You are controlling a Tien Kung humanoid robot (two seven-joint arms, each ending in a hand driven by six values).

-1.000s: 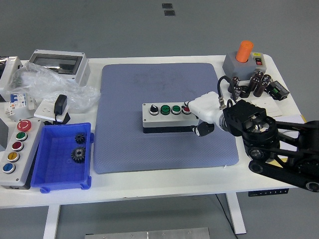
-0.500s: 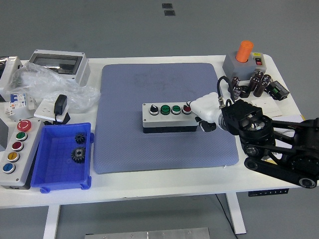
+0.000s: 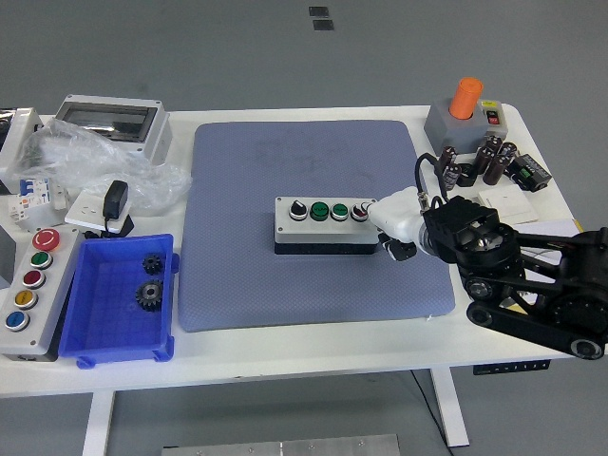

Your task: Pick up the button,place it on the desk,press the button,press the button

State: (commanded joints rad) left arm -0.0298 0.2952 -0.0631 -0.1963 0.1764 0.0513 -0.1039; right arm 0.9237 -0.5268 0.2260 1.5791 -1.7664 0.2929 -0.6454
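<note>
Head view: the button box (image 3: 323,224), a grey four-control unit on a black base, lies flat near the middle of the blue mat (image 3: 313,223) that covers most of the white tabletop (image 3: 285,356). Its top carries, left to right, a black selector knob, two green buttons and a red button (image 3: 359,211) at the right end. The right hand (image 3: 399,223), white-covered at the end of the black right arm (image 3: 527,275), comes in from the right edge and sits against the box's right end; its fingers (image 3: 384,211) are curled, with one tip at or on the red button (actual contact cannot be confirmed from this angle), and it grips nothing. The left arm is out of frame. Left of the mat: a blue bin (image 3: 116,300) holding two dark gears (image 3: 149,281), a long grey control panel (image 3: 28,288) with red, green, red, yellow and blue buttons just beside the bin, a black adapter (image 3: 115,202) on a white plate, crumpled clear plastic wrap (image 3: 90,161), and a grey enclosure (image 3: 112,123) with a clear lid at the far left. Far right corner: a grey box with an orange knob (image 3: 464,112), and near it a cluster of dark cylinders (image 3: 484,161).
</note>
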